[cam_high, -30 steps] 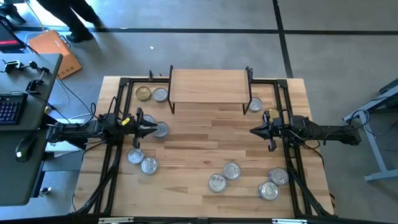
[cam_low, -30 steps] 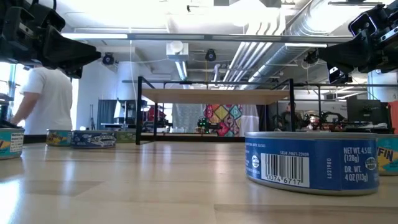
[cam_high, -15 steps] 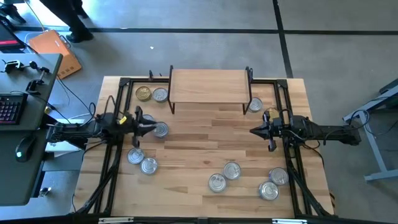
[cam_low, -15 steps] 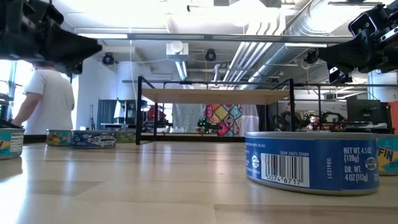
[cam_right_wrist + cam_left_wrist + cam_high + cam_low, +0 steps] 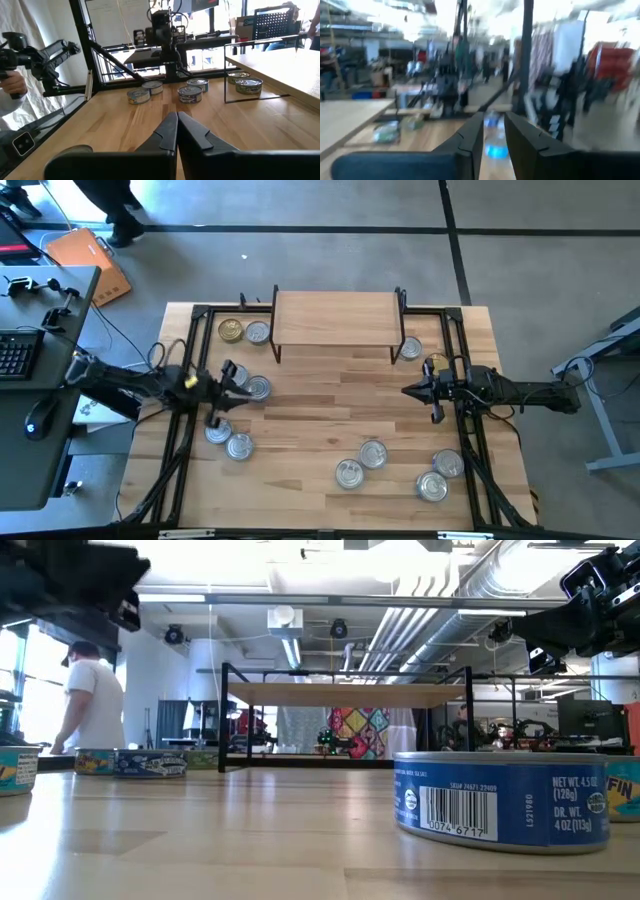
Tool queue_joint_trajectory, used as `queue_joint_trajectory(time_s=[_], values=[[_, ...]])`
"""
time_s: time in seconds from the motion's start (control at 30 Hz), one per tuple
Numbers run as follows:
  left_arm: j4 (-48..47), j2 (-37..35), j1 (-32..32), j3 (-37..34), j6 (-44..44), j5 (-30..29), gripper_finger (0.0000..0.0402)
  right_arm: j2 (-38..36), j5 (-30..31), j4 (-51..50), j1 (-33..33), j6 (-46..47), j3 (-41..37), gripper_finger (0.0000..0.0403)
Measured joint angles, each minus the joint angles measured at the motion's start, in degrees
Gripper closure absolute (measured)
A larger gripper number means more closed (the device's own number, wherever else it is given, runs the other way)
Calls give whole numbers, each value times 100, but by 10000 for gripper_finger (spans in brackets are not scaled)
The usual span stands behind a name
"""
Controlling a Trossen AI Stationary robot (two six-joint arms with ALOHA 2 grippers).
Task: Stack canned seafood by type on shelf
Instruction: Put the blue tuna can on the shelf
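Left gripper [image 5: 238,377]: out over the left side of the table, just beside a silver-lidded tin [image 5: 259,387]. Its fingers [image 5: 472,142] stand a narrow gap apart in the left wrist view, with nothing between them; that view is blurred.
Right gripper [image 5: 409,391]: hanging above bare wood on the right half of the table, fingers [image 5: 170,131] pressed together, holding nothing.
Shelf [image 5: 337,318]: a light-wood board on thin black legs at the far middle of the table, its top bare. In the low view it stands far back [image 5: 345,693], raised off the tabletop.
Tins far left: a gold-lidded tin [image 5: 231,330] and a silver one [image 5: 257,332] side by side, just left of the shelf.
Tins near left: two silver tins [image 5: 218,431] [image 5: 240,446] close together, nearer than the left gripper.
Tin far right: one silver tin [image 5: 410,348] by the shelf's right legs; a gold-lidded one [image 5: 436,364] shows partly beside the right arm.
Tins near right: a pair [image 5: 372,453] [image 5: 349,473] toward the middle, and another pair [image 5: 448,464] [image 5: 432,486] farther right.
Low view: a blue-labelled tin [image 5: 502,800] with a barcode stands closest to the camera.
Table [image 5: 330,410]: a pale wooden top carrying all of this.
Room: a person in a white shirt [image 5: 92,705] stands beyond the table's left end.
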Motion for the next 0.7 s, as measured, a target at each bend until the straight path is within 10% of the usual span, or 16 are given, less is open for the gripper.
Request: queue_joint_trajectory(time_s=[0.37,0.7], values=[[-2689,2074,-1392,1925,136,-2176,388,0,-2,-1,-1,7,1,403],[-3647,3455,-1798,2086,-730,-3971,399,0,0,-1,1,5,-1,403]])
